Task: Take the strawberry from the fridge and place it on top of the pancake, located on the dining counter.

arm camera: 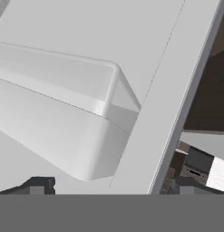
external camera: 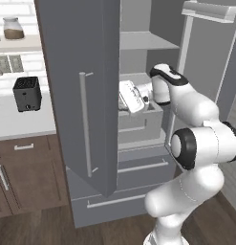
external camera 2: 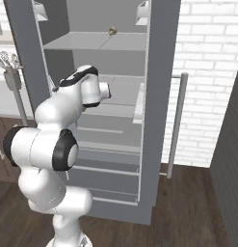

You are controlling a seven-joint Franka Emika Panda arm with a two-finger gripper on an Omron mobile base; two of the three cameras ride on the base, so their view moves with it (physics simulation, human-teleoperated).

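Your tool (arm camera: 111,188), jaws wide and holding nothing, reaches inside the open fridge (external camera: 86,95), close to a pale door bin (arm camera: 63,118); no strawberry can be made out, so a blind sweep risks knocking the bin or the shelf (external camera 2: 96,43)

Claw (external camera: 138,98) inside fridge (external camera: 86,119)
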